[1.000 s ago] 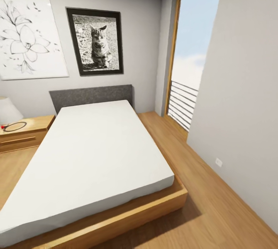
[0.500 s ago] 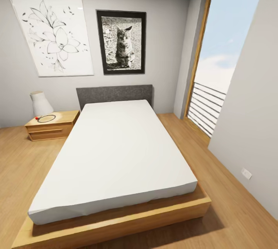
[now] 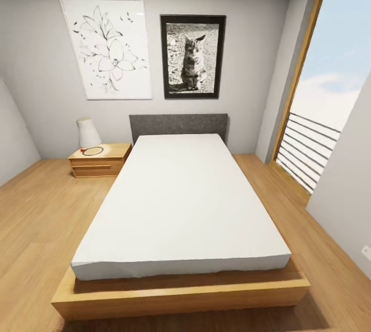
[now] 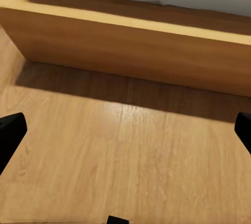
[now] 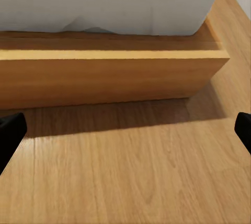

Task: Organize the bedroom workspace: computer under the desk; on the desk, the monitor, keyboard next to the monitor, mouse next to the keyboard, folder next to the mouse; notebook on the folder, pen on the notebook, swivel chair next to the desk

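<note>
I am in the bedroom, facing a low wood-framed bed with a white mattress. The desk, computer, monitor, keyboard, mouse, folder, notebook, pen and swivel chair are out of view. In the left wrist view my left gripper hangs open over the wood floor near the bed frame, its black fingertips wide apart with nothing between them. My right gripper is likewise open above the floor, near the bed's corner.
A wooden nightstand with a white lamp stands left of the headboard. Two framed pictures hang on the far wall. A tall window with a railing is at the right, and a grey wall juts in close on the right.
The whole picture has slid to the right, so the camera has turned left. The nightstand, lamp and left floor have come fully into view. Nothing in the room has moved.
</note>
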{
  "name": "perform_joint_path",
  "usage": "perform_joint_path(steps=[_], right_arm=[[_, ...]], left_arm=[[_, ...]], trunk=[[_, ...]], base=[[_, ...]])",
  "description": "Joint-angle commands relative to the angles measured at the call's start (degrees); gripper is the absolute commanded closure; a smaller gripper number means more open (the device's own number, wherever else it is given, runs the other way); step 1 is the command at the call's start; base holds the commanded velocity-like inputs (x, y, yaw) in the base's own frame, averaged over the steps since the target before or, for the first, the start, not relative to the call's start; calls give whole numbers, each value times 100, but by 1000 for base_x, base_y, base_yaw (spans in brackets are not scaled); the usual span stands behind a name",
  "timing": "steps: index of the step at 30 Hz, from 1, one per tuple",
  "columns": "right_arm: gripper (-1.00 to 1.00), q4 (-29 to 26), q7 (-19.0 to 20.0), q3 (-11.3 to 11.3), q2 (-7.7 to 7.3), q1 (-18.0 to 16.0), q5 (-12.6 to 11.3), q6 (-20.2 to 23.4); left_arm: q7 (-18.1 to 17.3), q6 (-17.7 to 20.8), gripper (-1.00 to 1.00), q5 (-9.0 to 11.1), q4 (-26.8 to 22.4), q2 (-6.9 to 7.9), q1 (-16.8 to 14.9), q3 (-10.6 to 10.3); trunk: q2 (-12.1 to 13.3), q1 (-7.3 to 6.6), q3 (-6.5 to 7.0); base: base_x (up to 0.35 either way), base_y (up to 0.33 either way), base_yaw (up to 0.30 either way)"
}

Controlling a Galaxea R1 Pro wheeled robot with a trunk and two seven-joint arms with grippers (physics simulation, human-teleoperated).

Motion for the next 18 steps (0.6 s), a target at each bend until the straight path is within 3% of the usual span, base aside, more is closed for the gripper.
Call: perform_joint_path(steps=[1, 18], right_arm=[[-100, 3, -60, 6, 0, -3, 57, 3], [-100, 3, -60, 0, 0, -2, 54, 11]], left_arm=[[-2, -10, -100, -6, -4, -2, -1, 19], [-2, -10, -100, -6, -4, -2, -1, 21]], trunk=[[-4, 0, -6], [-4, 0, -6]], base=[[0, 1, 291], [0, 0, 293]])
